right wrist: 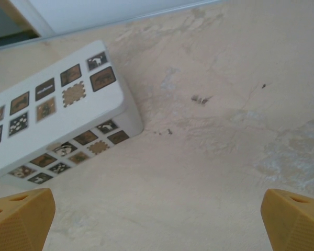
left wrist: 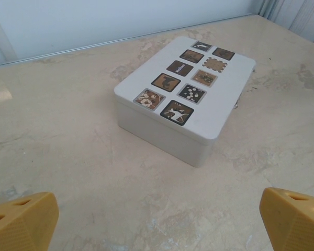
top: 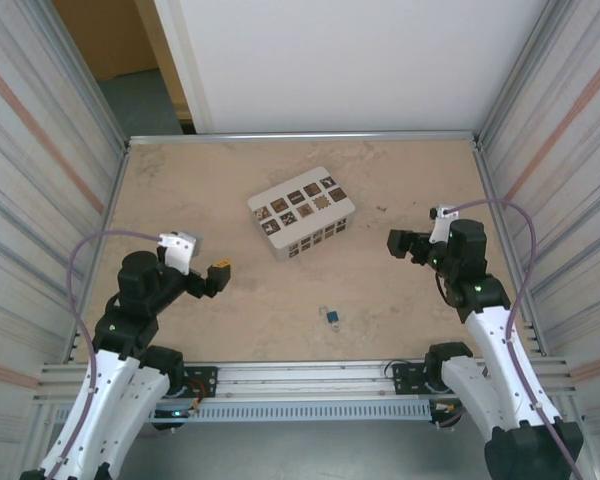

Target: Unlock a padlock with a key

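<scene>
well apart from both jaws: padlock (top: 331, 317)

A tabletop (top: 230, 320) with a mottled beige, stone-like finish, smooth and faintly sheeny, carries a white box (left wrist: 172, 136) whose lid and walls look smooth and satin, like painted metal or plastic. Its dark square tiles (left wrist: 177, 112) appear glossy and printed. The padlock (top: 332, 318) shows a blue body and a small glint of silvery metal. The fingers (left wrist: 22, 222) of the left gripper (left wrist: 157, 214) and the right gripper (right wrist: 157, 214) are matt yellow-orange plastic with a finely ribbed texture. The left arm (top: 110, 385) and right arm (top: 495, 345) wear glossy white plastic shells over matt black joints. Ribbed sheet-metal walls (top: 40, 150) and a dull aluminium rail (top: 310, 375) frame the cell.
</scene>
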`<action>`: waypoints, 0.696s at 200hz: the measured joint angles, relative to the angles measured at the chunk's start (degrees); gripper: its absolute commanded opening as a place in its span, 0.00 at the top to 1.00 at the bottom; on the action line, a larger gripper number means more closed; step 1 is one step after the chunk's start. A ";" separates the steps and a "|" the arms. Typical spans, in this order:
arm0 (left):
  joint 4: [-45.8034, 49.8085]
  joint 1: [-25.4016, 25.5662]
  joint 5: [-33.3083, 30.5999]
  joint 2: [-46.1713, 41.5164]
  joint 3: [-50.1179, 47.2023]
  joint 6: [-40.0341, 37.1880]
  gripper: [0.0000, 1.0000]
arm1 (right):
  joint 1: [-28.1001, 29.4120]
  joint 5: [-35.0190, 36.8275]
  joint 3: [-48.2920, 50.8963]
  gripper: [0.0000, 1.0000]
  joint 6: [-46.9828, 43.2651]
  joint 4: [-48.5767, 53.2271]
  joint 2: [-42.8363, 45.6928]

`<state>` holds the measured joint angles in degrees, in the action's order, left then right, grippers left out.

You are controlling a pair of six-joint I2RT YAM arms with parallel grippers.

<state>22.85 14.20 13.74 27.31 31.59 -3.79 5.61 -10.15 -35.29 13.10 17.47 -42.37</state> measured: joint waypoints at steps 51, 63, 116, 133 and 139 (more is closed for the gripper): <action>0.02 0.00 -1.77 -0.02 0.00 -0.79 0.01 | -2.05 1.55 7.17 0.01 -3.82 -7.30 1.16; 0.02 0.00 -1.92 -0.02 0.00 -0.94 0.01 | -2.58 1.79 7.96 0.01 -4.72 -8.76 0.94; 0.04 0.00 -2.54 -0.02 0.00 -1.20 0.01 | -4.61 3.30 12.96 0.01 -6.14 -17.20 -1.07; 0.04 0.00 -2.89 -0.02 0.00 -1.27 0.01 | -5.14 4.15 15.02 0.01 -6.12 -19.87 -1.44; 0.04 0.00 -2.93 -0.02 0.00 -1.38 0.01 | -5.33 4.42 15.69 0.01 -6.12 -20.72 -1.64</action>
<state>22.90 14.20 10.81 27.29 31.59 -5.17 0.27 -5.74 -19.59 6.98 -3.25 -44.01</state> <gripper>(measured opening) 0.988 0.990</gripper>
